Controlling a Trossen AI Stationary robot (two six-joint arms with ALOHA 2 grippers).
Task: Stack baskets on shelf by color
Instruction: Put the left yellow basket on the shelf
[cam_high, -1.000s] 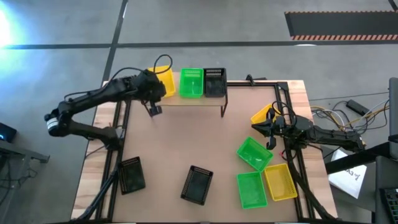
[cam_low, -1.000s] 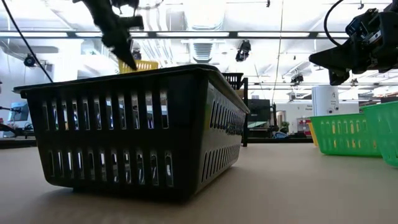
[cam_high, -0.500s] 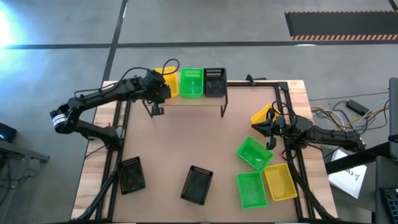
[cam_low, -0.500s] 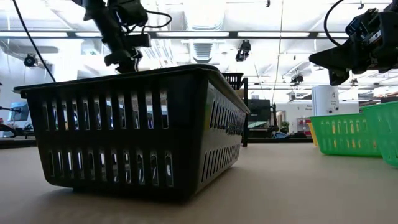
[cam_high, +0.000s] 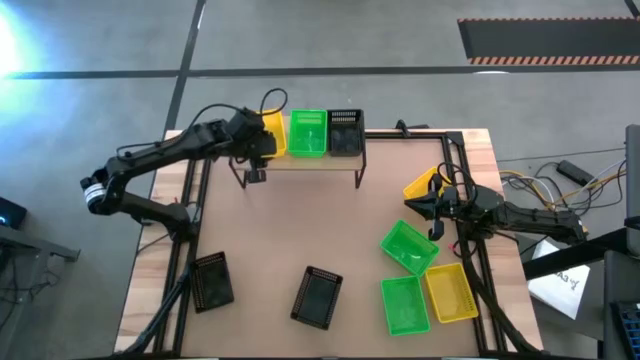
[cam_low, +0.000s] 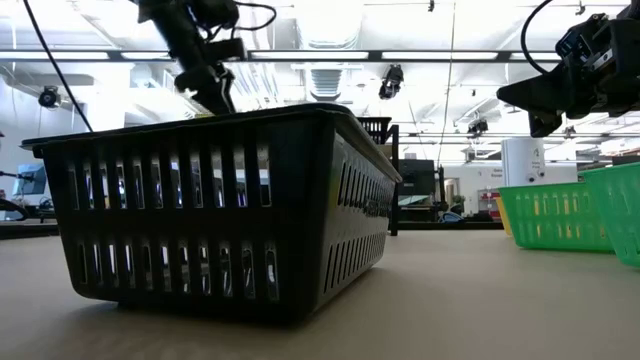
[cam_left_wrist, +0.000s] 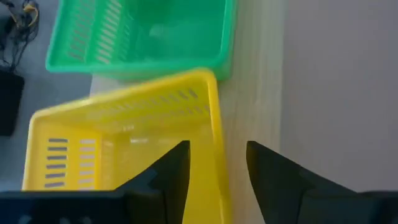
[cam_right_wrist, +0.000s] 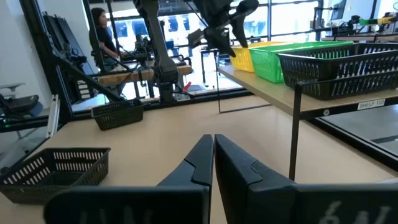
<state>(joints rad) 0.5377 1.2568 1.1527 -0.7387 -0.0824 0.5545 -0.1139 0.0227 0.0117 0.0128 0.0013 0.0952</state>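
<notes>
On the shelf (cam_high: 300, 163) a yellow basket (cam_high: 272, 131), a green basket (cam_high: 308, 133) and a black basket (cam_high: 345, 132) stand in a row on their bottoms. My left gripper (cam_left_wrist: 217, 149) is open at the yellow basket's near short wall (cam_left_wrist: 210, 124). One finger stands inside the basket and one outside, with a gap showing on both sides. My right gripper (cam_right_wrist: 213, 144) is shut and holds nothing. It waits at the table's right edge (cam_high: 428, 207).
Loose baskets lie on the table: a yellow one (cam_high: 420, 184) by the right arm, two green (cam_high: 409, 246) (cam_high: 404, 305) and a yellow (cam_high: 451, 292) near right, and two black (cam_high: 213, 281) (cam_high: 317, 297) near left. The table's middle is bare. A person (cam_right_wrist: 99, 31) stands beyond the table.
My left gripper has carried the yellow basket toward the table's right along the shelf and a little down. The basket, tilted and apart from the green one before, now sits level on the shelf close beside it.
</notes>
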